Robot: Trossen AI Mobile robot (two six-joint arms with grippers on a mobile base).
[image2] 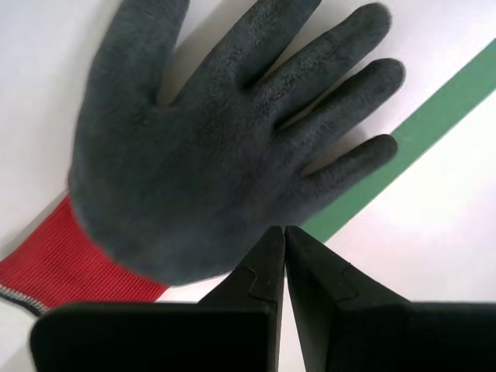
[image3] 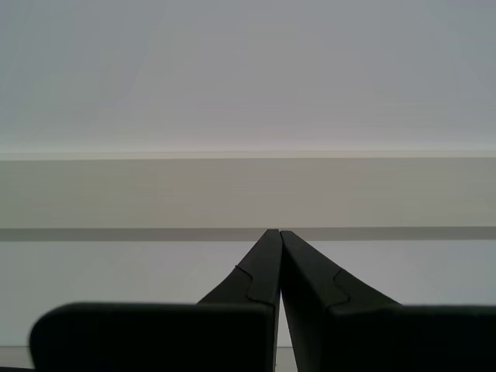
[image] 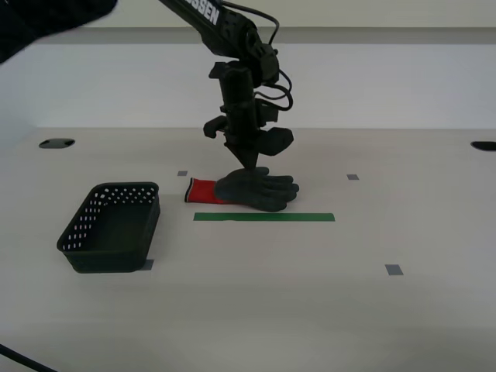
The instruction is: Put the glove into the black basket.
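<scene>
The glove [image: 260, 190] lies flat on the table, dark grey with its red cuff [image: 203, 191] toward the exterior view's left. In the second wrist view the glove [image2: 217, 147] fills the frame, palm and fingers spread. My second gripper [image: 250, 164] points down just above the glove's palm; its jaws [image2: 284, 230] are shut together with nothing between them. The black basket [image: 124, 188] stands empty at the exterior view's left, apart from the glove. My first gripper [image3: 277, 231] is shut and empty, facing a plain wall.
A green tape strip [image: 263, 217] lies on the table just in front of the glove; it also shows in the second wrist view [image2: 434, 116]. Small grey tape squares [image: 394, 270] dot the table. Dark holes sit at the far corners [image: 56, 143].
</scene>
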